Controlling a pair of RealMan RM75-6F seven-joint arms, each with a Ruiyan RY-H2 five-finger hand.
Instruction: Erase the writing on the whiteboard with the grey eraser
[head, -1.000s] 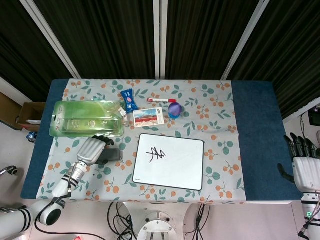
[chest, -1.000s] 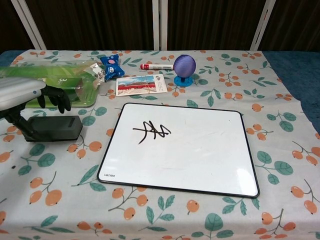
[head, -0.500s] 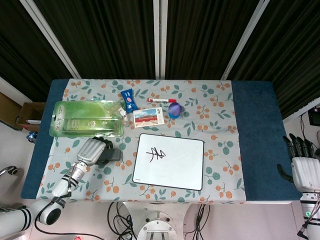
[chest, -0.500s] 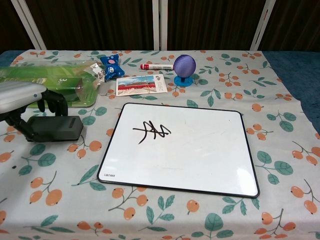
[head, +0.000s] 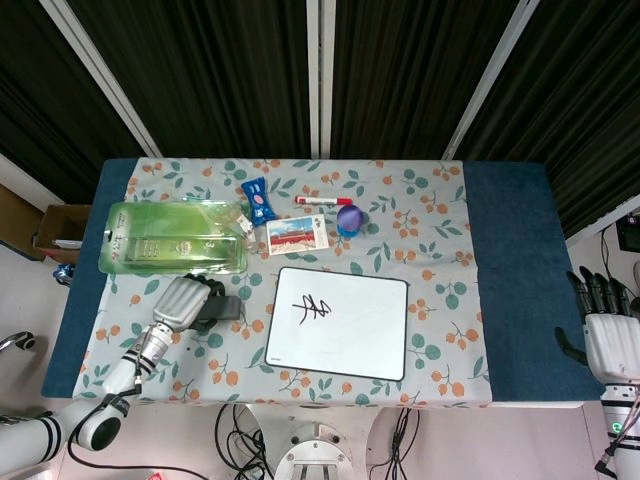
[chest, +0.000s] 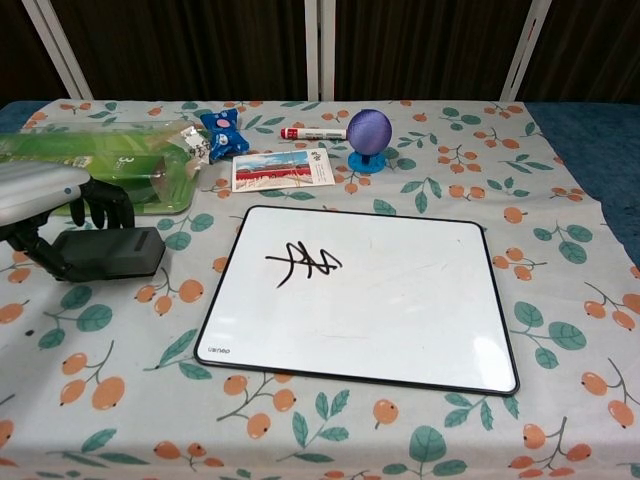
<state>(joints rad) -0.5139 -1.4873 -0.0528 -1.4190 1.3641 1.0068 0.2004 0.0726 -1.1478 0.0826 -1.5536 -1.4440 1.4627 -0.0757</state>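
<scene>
We log the dark grey block eraser (chest: 108, 253) on the floral tablecloth (chest: 560, 300), left of the black-framed whiteboard (chest: 400, 320) and well apart from it. The left hand (chest: 45, 205) sits on the eraser's left end — dark fingers (chest: 105, 208) curl over its far edge and the thumb braces the near side, so the hand grips the eraser. The eraser lies flat on the cloth.

Black handwritten marks (chest: 303, 264) sit in the board's left half; we cannot read them. Small dark lettering on the board's lower left corner is too small to make out.

The right hand (head: 605, 330) hangs off the table's right edge, fingers apart and pointing level forward, holding nothing.
</scene>
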